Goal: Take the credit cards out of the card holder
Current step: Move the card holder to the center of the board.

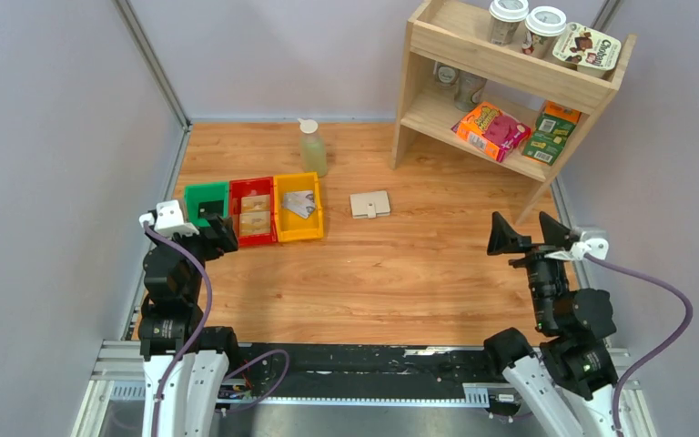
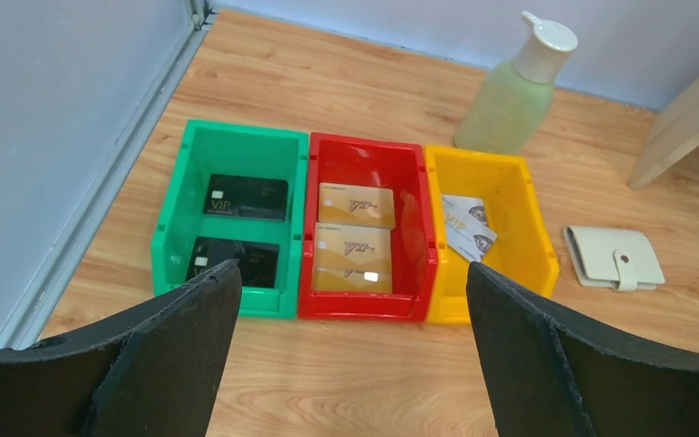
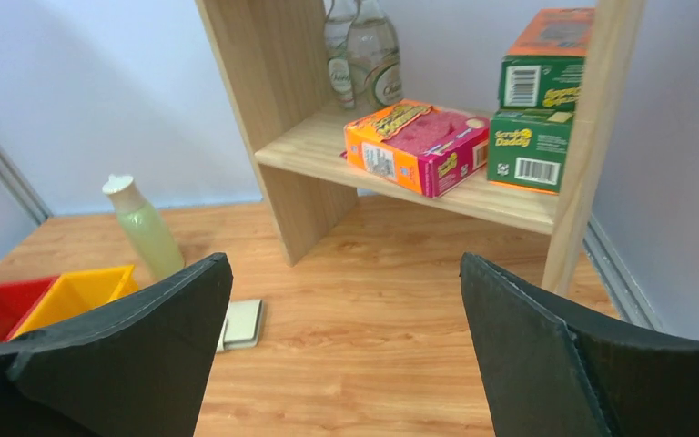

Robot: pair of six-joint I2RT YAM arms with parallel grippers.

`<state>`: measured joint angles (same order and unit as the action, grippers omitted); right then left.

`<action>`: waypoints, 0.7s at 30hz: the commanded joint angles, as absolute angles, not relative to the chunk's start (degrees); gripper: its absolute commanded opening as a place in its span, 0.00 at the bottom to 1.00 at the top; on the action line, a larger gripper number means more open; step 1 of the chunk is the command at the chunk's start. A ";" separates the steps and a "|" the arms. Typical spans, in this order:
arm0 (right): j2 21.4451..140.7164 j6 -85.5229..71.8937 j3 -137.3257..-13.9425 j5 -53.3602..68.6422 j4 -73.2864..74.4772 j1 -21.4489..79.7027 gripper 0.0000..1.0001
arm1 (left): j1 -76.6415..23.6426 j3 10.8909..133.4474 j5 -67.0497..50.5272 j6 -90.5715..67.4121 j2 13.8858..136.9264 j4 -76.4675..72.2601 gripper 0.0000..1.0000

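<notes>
Both left fingers (image 2: 164,355) and right fingers (image 3: 555,355) gaped apart, we saw; the closed beige folding card holder (image 2: 612,258) lay on the wooden tabletop (image 2: 355,373).

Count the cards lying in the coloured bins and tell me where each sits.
7. Two black cards in the green bin, three gold cards in the red bin, two silvery cards overlapping in the yellow bin. Others may lie hidden beneath.
</notes>
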<state>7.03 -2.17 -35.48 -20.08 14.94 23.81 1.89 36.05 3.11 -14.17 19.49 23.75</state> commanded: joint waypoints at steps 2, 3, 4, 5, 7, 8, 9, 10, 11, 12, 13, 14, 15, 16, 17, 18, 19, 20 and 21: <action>16.94 -5.26 -41.83 -14.34 21.26 23.82 1.00 | 1.67 39.02 2.64 -13.98 18.99 25.66 1.00; 19.49 -5.97 -42.88 -11.98 21.97 23.82 1.00 | 1.67 39.11 2.46 -13.71 18.55 26.19 1.00; 22.21 -5.98 -43.67 -9.26 22.67 23.82 1.00 | 1.76 39.29 2.37 -13.45 18.37 27.15 1.00; 24.59 -6.06 -44.64 -5.49 23.20 23.82 1.00 | 1.76 39.37 2.11 -13.19 17.85 27.68 1.00; 30.21 -6.76 -45.96 1.19 23.20 23.82 1.00 | 1.67 39.29 1.50 -12.66 16.97 29.26 1.00; 32.76 -7.38 -46.49 3.41 23.20 23.82 1.00 | 1.67 39.55 1.32 -12.48 16.61 30.57 1.00; 35.74 -8.51 -47.19 4.65 23.20 23.82 1.00 | 1.67 39.64 0.97 -12.39 16.18 31.11 1.00; 38.56 -8.61 -48.07 6.57 23.20 23.91 1.00 | 1.67 39.55 0.88 -12.39 15.65 31.98 1.00; 41.89 -8.35 -48.95 8.33 23.38 23.82 1.00 | 1.67 39.46 0.44 -12.22 15.04 32.17 1.00; 45.49 -8.18 -50.17 9.74 23.38 23.82 1.00 | 1.58 39.38 0.35 -12.04 14.86 32.43 1.00; 48.49 -8.09 -51.14 11.15 23.20 23.91 1.00 | 1.32 39.20 0.61 -11.78 14.33 32.34 1.00; 52.08 -7.82 -52.20 12.38 22.86 23.99 1.00 | 0.97 39.20 0.96 -11.60 14.15 32.00 1.00; 56.64 -7.82 -53.60 13.35 22.59 23.99 1.00 | 0.71 39.11 1.40 -11.25 13.89 31.82 1.00; 59.65 -7.56 -54.66 13.79 21.98 24.43 1.00 | 0.53 39.02 1.58 -11.16 13.80 31.47 1.00; 63.16 -7.12 -55.89 13.62 21.36 24.96 1.00 | 0.27 38.85 1.67 -10.99 13.71 31.38 1.00; 66.15 -6.68 -57.20 12.84 20.92 25.57 1.00 | 0.18 38.76 1.67 -10.90 13.45 31.29 1.00; 69.66 -6.07 -58.70 11.61 20.40 26.36 1.00 | 0.18 38.76 1.76 -10.81 13.19 31.29 1.00; 73.18 -5.72 -60.71 9.95 19.69 27.15 1.00 | 0.18 38.67 2.02 -10.72 13.10 31.20 1.00; 76.17 -5.19 -62.39 8.71 19.08 27.68 1.00 | 0.26 38.76 2.11 -10.64 12.92 31.20 1.00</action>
